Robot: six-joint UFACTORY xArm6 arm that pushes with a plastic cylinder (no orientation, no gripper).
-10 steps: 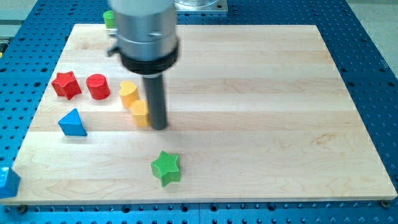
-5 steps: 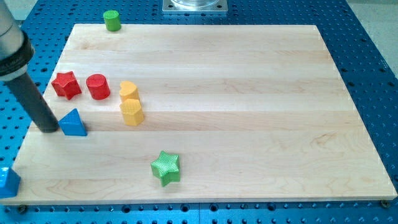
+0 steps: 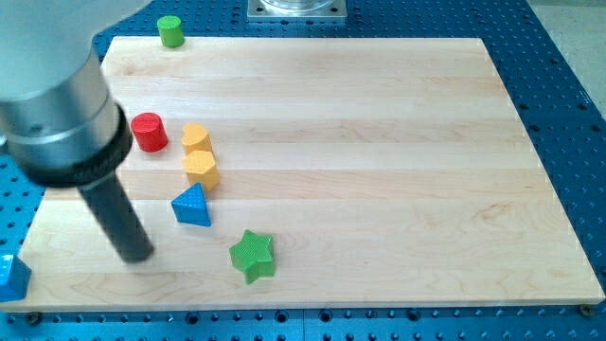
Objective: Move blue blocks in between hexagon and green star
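Note:
A blue triangular block lies on the wooden board between the yellow hexagon above it and the green star below and to its right. My tip rests on the board to the left of the star and below-left of the blue triangle, apart from both. A second blue block sits on the board at the view's bottom left corner, partly cut off by the frame edge.
A yellow block sits just above the hexagon. A red cylinder stands to its left. A green cylinder stands at the board's top left edge. The arm's grey body covers the board's left side and hides the red star.
The blue triangle has slid right and down, from the board's left side to just under the hexagon. My tip has moved right and down. The arm now hides the red star.

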